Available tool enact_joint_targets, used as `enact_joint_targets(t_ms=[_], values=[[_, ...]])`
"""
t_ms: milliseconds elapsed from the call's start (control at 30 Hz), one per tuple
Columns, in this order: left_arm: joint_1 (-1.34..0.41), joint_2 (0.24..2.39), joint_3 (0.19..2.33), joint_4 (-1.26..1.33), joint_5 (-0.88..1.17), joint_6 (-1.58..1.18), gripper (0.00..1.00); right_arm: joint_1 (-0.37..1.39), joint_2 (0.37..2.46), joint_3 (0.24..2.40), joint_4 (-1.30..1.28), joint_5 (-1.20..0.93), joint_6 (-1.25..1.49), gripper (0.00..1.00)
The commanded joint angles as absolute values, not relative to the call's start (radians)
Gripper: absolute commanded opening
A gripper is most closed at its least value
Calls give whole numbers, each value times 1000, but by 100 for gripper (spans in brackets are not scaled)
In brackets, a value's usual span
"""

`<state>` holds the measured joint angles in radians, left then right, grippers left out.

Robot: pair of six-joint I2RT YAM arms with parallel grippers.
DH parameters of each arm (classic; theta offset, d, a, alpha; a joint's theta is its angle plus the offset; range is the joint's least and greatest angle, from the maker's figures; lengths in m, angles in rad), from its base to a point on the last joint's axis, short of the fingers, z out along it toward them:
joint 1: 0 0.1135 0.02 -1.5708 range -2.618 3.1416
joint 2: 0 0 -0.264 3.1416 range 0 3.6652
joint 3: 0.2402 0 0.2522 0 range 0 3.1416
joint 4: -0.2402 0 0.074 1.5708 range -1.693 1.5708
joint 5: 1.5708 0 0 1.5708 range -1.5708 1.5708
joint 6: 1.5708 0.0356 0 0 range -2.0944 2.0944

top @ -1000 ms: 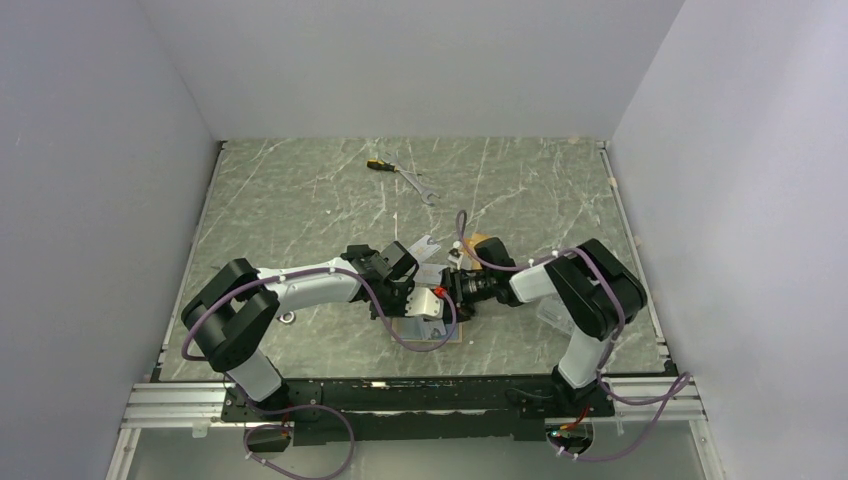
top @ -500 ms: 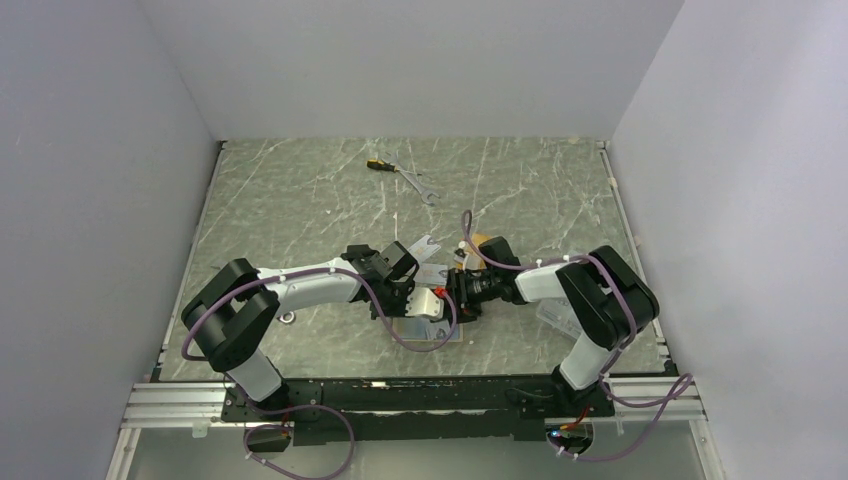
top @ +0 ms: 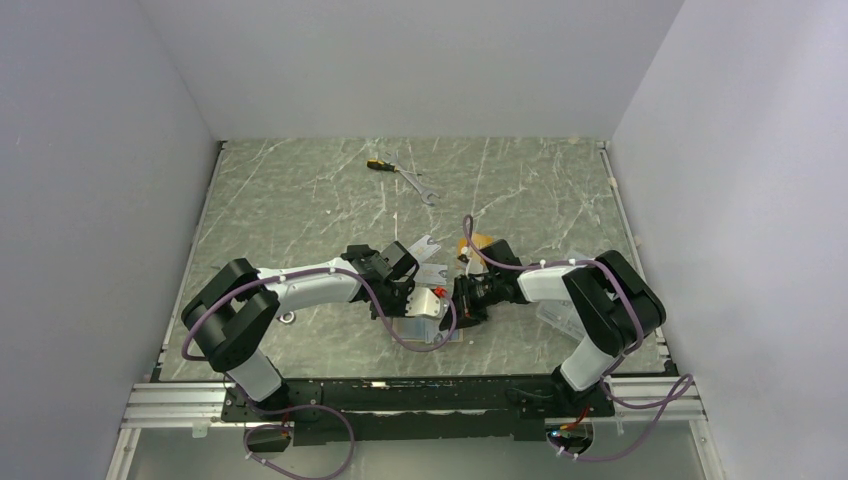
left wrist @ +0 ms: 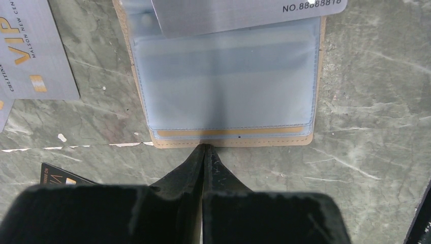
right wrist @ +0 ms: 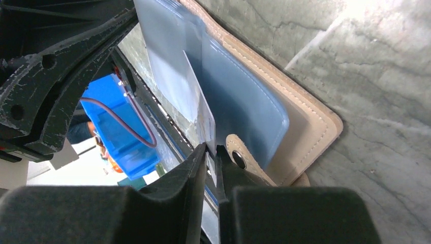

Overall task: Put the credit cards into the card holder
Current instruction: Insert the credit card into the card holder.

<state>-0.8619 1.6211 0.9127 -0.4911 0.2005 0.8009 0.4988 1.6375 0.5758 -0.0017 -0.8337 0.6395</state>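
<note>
The card holder (left wrist: 228, 143) lies open on the table, tan-rimmed with clear blue-tinted sleeves. My left gripper (left wrist: 204, 148) is shut, its tips resting at the holder's left edge. My right gripper (right wrist: 211, 150) is shut on a silver-grey credit card (right wrist: 199, 109), seen edge-on and tilted over the holder's sleeves (right wrist: 244, 107) beside the snap tab (right wrist: 238, 158). That card's numbered end (left wrist: 244, 12) overlaps the holder's right side. A second silver card (left wrist: 30, 56) lies behind the holder and a black card (left wrist: 58, 175) near my left fingers. An orange card (top: 480, 241) lies behind the right gripper (top: 462, 300).
A wrench (top: 418, 184) and a small screwdriver (top: 378, 162) lie far back on the marble table (top: 300, 210). A clear plastic box (top: 555, 312) sits by the right arm and a metal ring (top: 288, 317) by the left arm. Walls enclose three sides.
The right gripper's jaws have closed onto the silver card and the right arm has shifted a little nearer. The left gripper has stayed shut at the holder's edge.
</note>
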Motion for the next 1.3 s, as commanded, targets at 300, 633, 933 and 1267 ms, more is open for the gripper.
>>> enact_joint_targets(t_ms=[300, 633, 933, 1267], values=[[-870, 1629, 909, -482, 209, 818, 6, 497, 1634, 606, 25, -788, 649, 0], [-870, 1634, 908, -481, 209, 824, 5, 497, 1687, 635, 67, -788, 636, 0], [-871, 1637, 912, -487, 212, 824, 5, 499, 1721, 605, 173, -774, 682, 0], [-872, 1637, 904, -488, 209, 832, 4, 553, 1754, 590, 261, -776, 736, 0]])
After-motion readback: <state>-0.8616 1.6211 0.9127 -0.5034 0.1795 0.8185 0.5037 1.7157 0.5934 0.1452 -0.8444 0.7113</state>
